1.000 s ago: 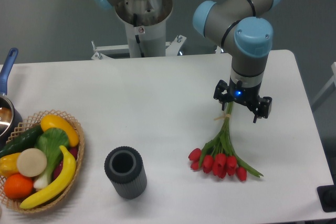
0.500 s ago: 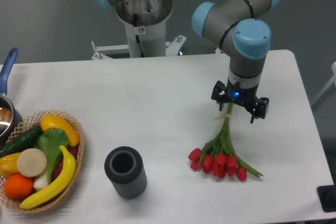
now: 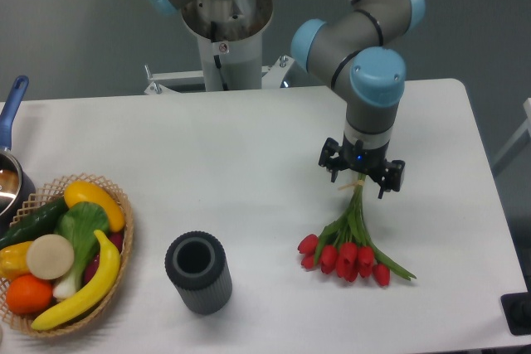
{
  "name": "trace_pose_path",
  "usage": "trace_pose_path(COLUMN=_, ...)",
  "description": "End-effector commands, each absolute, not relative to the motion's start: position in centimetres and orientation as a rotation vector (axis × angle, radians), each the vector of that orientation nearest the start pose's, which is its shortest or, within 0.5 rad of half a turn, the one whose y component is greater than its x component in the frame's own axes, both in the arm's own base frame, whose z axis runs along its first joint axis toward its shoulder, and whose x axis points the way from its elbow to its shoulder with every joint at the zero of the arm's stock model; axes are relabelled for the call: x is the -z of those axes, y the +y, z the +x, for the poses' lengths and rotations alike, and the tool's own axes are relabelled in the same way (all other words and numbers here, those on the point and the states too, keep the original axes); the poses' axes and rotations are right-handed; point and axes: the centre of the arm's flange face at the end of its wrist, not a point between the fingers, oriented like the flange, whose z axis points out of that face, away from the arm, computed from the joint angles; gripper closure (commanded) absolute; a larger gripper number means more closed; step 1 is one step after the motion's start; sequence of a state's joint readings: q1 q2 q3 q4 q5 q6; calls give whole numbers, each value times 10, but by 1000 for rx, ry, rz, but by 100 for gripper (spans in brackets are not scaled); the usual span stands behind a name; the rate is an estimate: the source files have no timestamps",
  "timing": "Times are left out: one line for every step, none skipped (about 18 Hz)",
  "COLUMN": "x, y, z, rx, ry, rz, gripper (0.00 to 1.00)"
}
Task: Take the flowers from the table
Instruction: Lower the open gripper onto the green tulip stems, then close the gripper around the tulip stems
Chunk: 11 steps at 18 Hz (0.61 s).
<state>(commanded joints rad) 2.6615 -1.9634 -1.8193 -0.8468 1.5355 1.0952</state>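
**Gripper moving down over the stem end of the tulips**

Biggest thing first: the white table (image 3: 249,147) takes up most of the shot, matte top, rounded corners. The UR5e arm (image 3: 365,31), grey with light blue caps, comes in from the top and bends down over the right half of it. Its base column (image 3: 224,22) stands behind the far edge.

On the left edge sits a wicker basket (image 3: 123,238) stuffed with fruit and veg: bananas, an orange, a cucumber, something leafy. Just behind it there's a pot with a blue handle (image 3: 12,109), mostly cut off by the frame. Near the front, right of the basket, a dark ribbed cylinder (image 3: 197,273) stands upright with its open end up.

The flowers (image 3: 348,246) lie flat on the table at the front right, red heads fanned toward the camera, green stems pointing back toward the arm.

The gripper (image 3: 362,178) points straight down right over the tied stem ends. The jaws are wide open above the stems, not clamped on them.
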Motion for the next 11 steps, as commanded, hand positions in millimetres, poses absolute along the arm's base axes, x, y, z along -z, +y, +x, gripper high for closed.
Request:
trace_pose_path(x=-227, y=392, z=-456, rx=-86, ry=9, rz=-3072, gripper=0)
trace_pose_path(x=-222, y=393, z=-457, rx=-77, ry=12, rz=-3073, gripper=0)
trace_pose_path(x=-219, y=393, z=-461, rx=-79, ry=9, rz=-3073, gripper=0)
trace_pose_path(x=-214, y=394, z=-464, rx=-79, ry=7, rz=-3073, gripper=0)
trace_pose_path(x=-212, y=395, z=-466, rx=-85, ry=7, rz=-3071, gripper=0)
trace_pose_path(x=-210, y=395, z=-468, rx=-85, ry=5, rz=-3071, gripper=0)
trace_pose_path(x=-206, y=395, z=-469, rx=-78, ry=2, rz=-3071, gripper=0)
trace_pose_path(x=-205, y=395, z=-469, rx=-78, ry=2, rz=-3072, gripper=0)
trace_pose_path(x=-202, y=395, z=-470, rx=-74, ry=2, rz=-3073, gripper=0)
trace_pose_path(x=-199, y=395, z=-470, rx=-68, ry=2, rz=-3075, gripper=0)
trace_pose_path(x=-198, y=395, z=-470, rx=-63, ry=2, rz=-3077, gripper=0)
